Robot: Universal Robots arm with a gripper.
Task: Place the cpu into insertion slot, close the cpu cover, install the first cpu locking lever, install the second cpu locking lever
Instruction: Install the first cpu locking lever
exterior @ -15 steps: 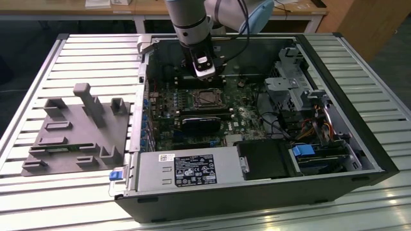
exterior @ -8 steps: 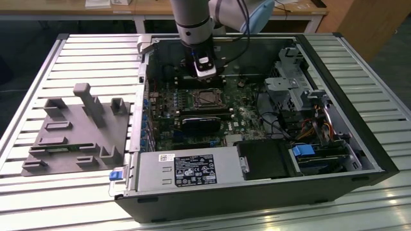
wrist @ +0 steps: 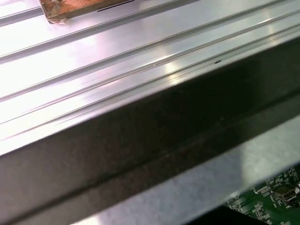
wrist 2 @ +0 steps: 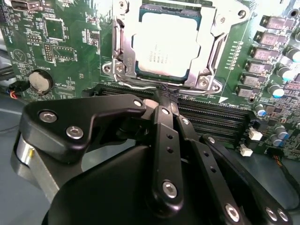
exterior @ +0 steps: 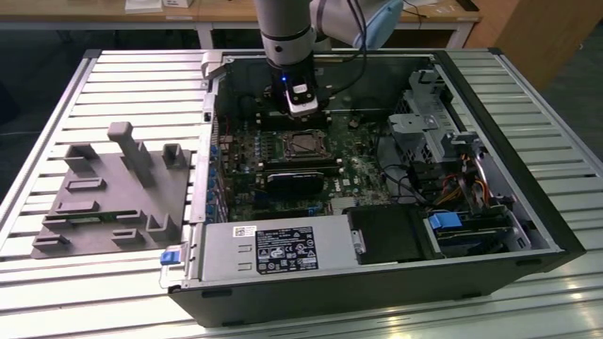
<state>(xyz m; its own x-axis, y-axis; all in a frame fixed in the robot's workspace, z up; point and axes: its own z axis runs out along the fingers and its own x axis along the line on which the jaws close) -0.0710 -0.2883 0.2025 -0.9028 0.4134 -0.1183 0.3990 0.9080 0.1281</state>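
CPU (wrist 2: pixel 166 44) lies seated beneath the shut cpu cover (wrist 2: pixel 123 51), so the gripper (wrist 2: pixel 161 96), fingers pinched together and empty, sits just beside its edge, likely for latching.

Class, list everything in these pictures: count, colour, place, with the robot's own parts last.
table: one, silver, under everything
computer case: one, black, open, on the table
circuit board: one, green, inside the case
chip: one, silver-grey, seated on the board
cover: one, silver, down around the chip
memory slots: several, black, beside the chip
coin battery: one, silver, on the board
power supply: one, silver, inside the case
fixture tray: one, grey, on the table, exterior view's left
arm: one, grey, reaching into the case
end effector: one, black, shut, beside the cover
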